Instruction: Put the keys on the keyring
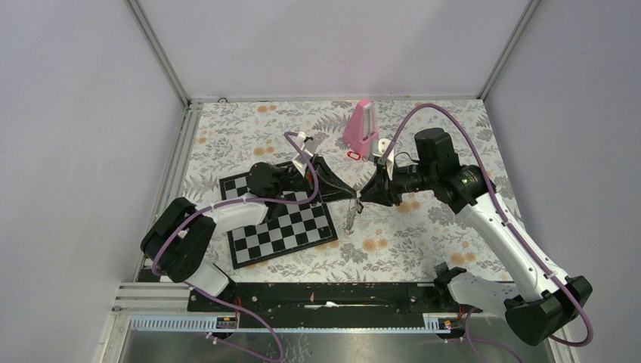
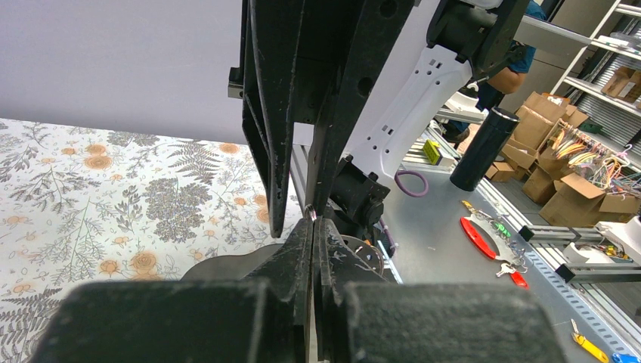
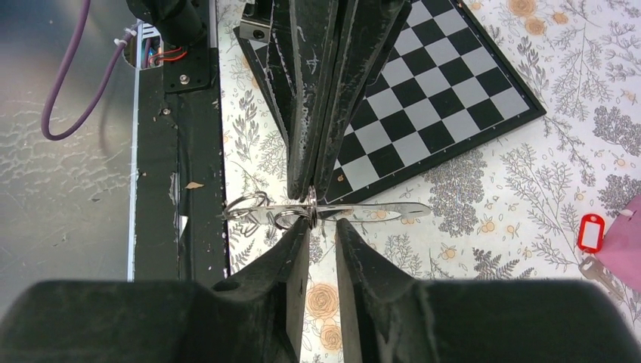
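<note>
Presently, your left pincer (image 3: 311,190) pinches the keyring (image 3: 246,208) with silver key (image 3: 393,212) aloft, right pincer (image 3: 323,228) slightly spread beside it; red key (image 3: 589,231) lies unthreaded on the worktop (image 3: 453,302).

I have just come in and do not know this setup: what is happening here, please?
Over the table, the left pincer is shut on a small metal ring, with a thin silver key jutting out beside it. The right pincer faces it, jaws slightly apart, gripping nothing that I can see. The red key lies on the table beside the pink metronome, not yet on the ring.
</note>
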Tool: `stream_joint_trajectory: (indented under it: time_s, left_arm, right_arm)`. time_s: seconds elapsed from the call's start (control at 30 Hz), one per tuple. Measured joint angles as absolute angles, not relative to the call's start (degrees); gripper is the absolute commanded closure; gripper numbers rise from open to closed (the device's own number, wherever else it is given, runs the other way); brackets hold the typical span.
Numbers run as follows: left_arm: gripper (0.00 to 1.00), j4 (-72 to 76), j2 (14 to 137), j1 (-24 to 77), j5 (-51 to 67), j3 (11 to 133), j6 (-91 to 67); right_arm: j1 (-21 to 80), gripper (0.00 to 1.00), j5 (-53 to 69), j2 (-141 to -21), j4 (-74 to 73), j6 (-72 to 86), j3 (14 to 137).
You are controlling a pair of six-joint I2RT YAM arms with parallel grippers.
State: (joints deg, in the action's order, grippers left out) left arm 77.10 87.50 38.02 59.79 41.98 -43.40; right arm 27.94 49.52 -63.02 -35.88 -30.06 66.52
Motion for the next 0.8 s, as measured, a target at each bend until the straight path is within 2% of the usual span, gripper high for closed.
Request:
stream_joint_trajectory:
  time_s: [0.27, 0.43, 0.57, 0.7, 0.8]
  left_arm:
    - [1.00, 77.3, 87.8, 38.0, 59.8, 42.0, -43.4]
    - [1.00, 77.3, 88.3, 38.0, 59.8, 42.0, -43.4]
    - [1.00, 77.3, 88.3, 38.0, 59.9, 42.0, -43.3]
    - [0.73, 76.5, 88.3, 38.0, 60.0, 42.0, -41.3]
    - [0.63, 72.3, 88.1, 37.8, 60.9, 42.9, -36.6]
  right_arm:
    - [27.9, 0.83, 50.7, -63.5, -35.2, -29.2, 66.5]
    - [27.9, 0.99, 50.7, -63.8, -35.2, -28.6, 66.5]
    - [27.9, 1.00, 50.5, -63.8, -35.4, -28.7, 66.6]
    - [28.0, 1.00, 48.6, -65.5, -39.6, -30.4, 69.6]
    - [28.3, 1.00, 44.7, -67.9, -44.9, -32.2, 73.8]
